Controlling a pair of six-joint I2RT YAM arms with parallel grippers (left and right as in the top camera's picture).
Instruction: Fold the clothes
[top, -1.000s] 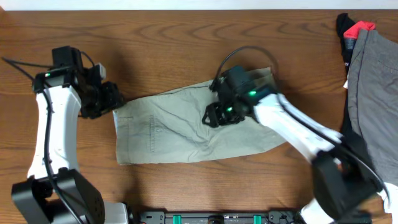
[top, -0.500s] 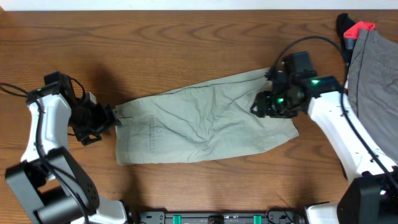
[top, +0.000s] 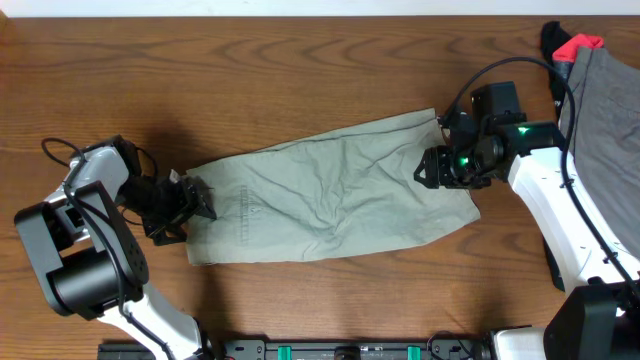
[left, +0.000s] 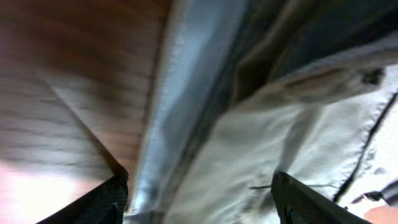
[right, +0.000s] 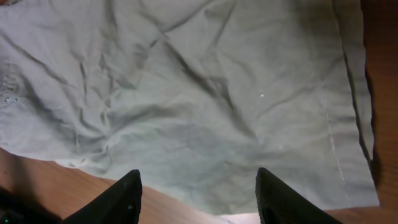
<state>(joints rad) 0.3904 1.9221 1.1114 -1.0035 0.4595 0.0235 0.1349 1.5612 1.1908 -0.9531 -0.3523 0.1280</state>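
The khaki shorts (top: 330, 195) lie spread out flat across the middle of the wooden table, waistband end at the left, leg hem at the right. My left gripper (top: 197, 198) is open at the waistband edge; its wrist view shows the pale light-blue lining (left: 180, 99) and khaki cloth (left: 292, 143) between its fingers (left: 199, 199). My right gripper (top: 428, 170) is open and empty, hovering over the shorts' right end. Its wrist view shows the wrinkled khaki cloth (right: 199, 93) below the open fingers (right: 198, 196).
A darker grey garment (top: 610, 140) lies along the right table edge, with black and red cloth (top: 568, 45) at the back right corner. Bare wooden table (top: 300, 60) lies behind the shorts. The arm base rail (top: 350, 350) runs along the front edge.
My right gripper has let go of the shorts, carried right and spread out, and now hovers open. My left gripper moved down and in onto the waistband edge.
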